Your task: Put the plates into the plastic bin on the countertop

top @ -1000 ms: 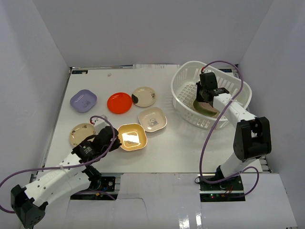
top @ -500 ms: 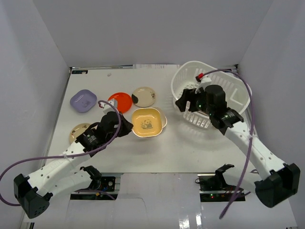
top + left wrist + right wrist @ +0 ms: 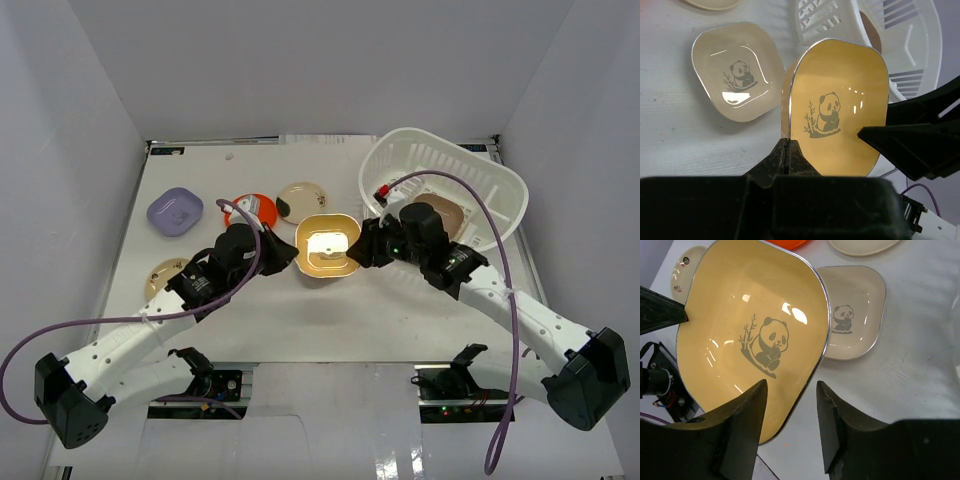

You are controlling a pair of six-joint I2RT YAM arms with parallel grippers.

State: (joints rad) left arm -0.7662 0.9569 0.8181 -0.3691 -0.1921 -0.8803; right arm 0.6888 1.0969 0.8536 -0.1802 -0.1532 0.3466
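While your left gripper (image 3: 787, 152) is clenched on one rim of the yellow plate (image 3: 328, 247), holding it clear of the table (image 3: 330, 330) near its middle, your right gripper (image 3: 790, 390) stands released. Its fingers straddle the opposite rim without pinching it. The plate hangs from one thin, glossy edge, so the handover is the weak point.

If you let go on the left before the right has bitten, the plate likely drops onto the beige plate (image 3: 737, 75) lying just beside and below it, and it may chip or skid. If you close the right gripper off-line while the left is clamped, the two arms may fight and the rim may twist out of one pinch. A shallow bite on the lip may also slip once the plate's weight shifts.

The bin (image 3: 500, 180) sits toward the far right corner with a brown plate (image 3: 450, 215) inside. Its near wall is just behind the right arm, so a low swing could catch the plate on the rim. Watch the purple cable (image 3: 490, 200) arcing over the bin too; it might snag.
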